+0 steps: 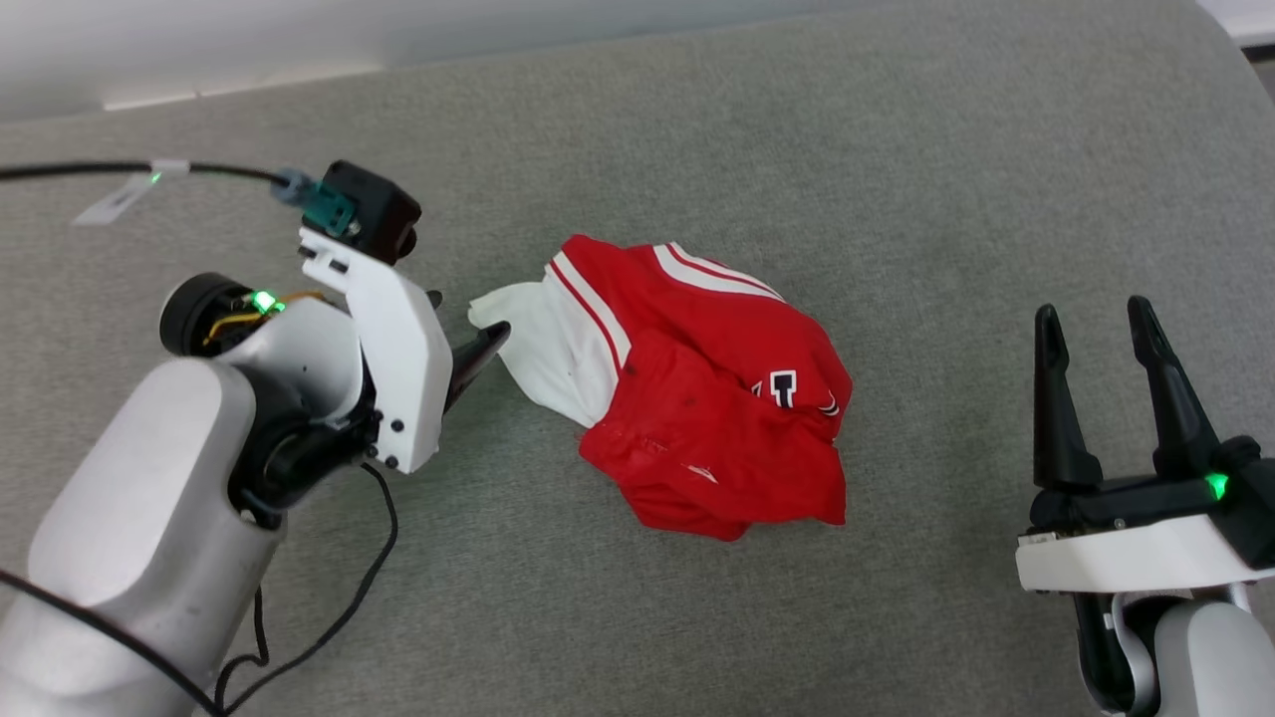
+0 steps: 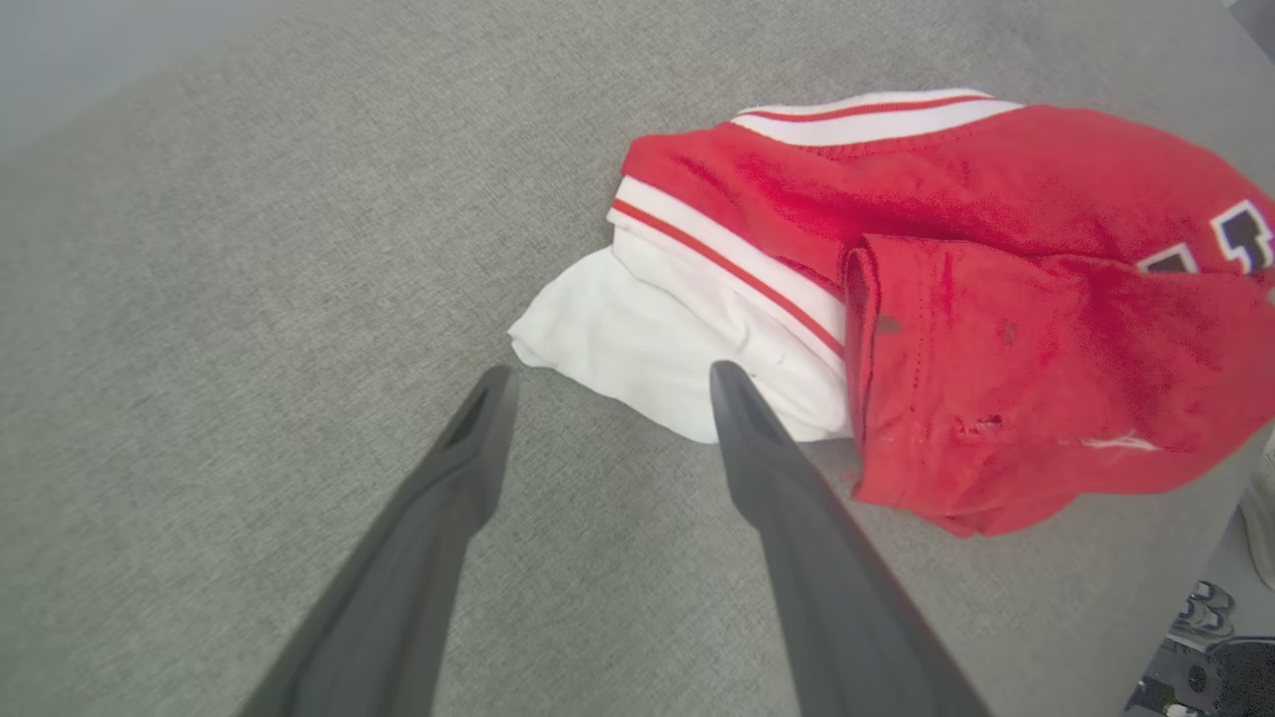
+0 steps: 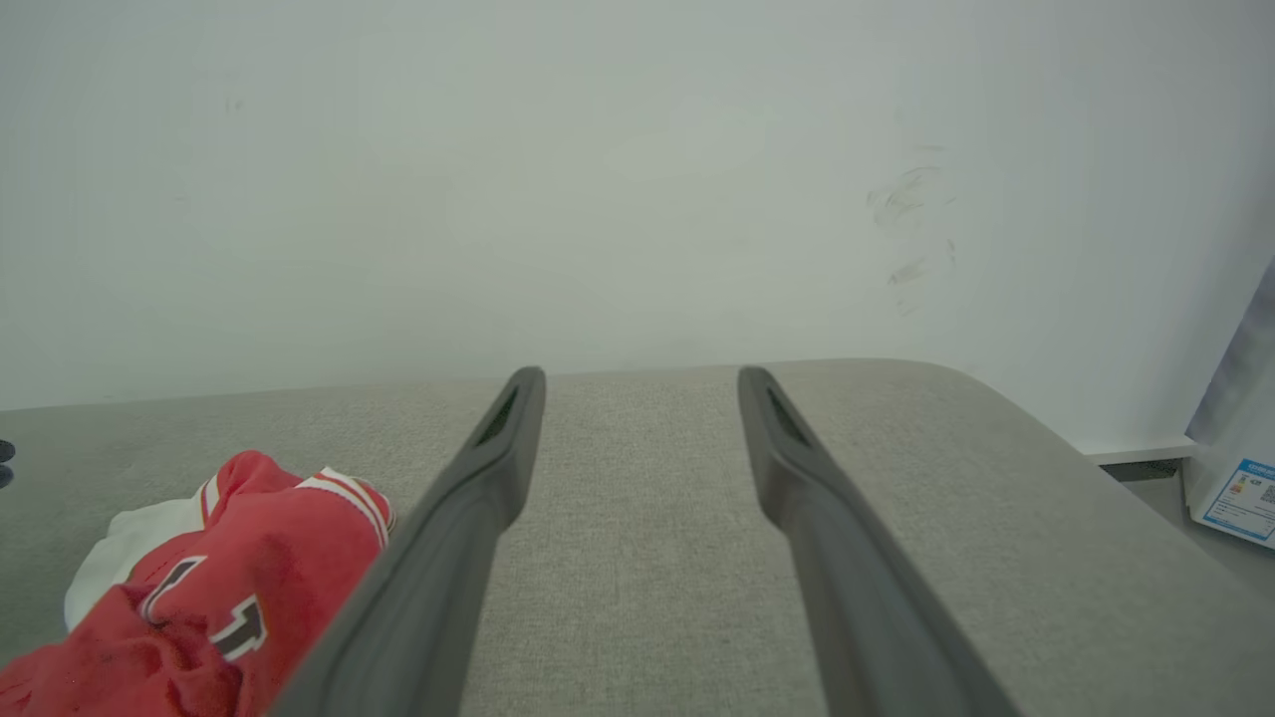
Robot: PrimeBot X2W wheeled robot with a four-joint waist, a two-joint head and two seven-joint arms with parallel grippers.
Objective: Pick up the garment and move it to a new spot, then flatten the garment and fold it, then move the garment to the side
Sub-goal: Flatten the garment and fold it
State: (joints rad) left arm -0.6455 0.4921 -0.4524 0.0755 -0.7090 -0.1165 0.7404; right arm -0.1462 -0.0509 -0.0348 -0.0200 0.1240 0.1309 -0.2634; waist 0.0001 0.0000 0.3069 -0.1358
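Red garment [image 1: 717,398] crumpled; left fingers [image 2: 767,468] spread, just beside it.

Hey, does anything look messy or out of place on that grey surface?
Yes: the garment lies crumpled in a heap on the grey surface, one white sleeve poking out toward the open left gripper.

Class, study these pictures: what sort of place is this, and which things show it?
Probably an indoor robot test room: a broad grey fabric-covered surface against a bare pale wall, one crumpled garment lying on it, and a black cable trailing across it.
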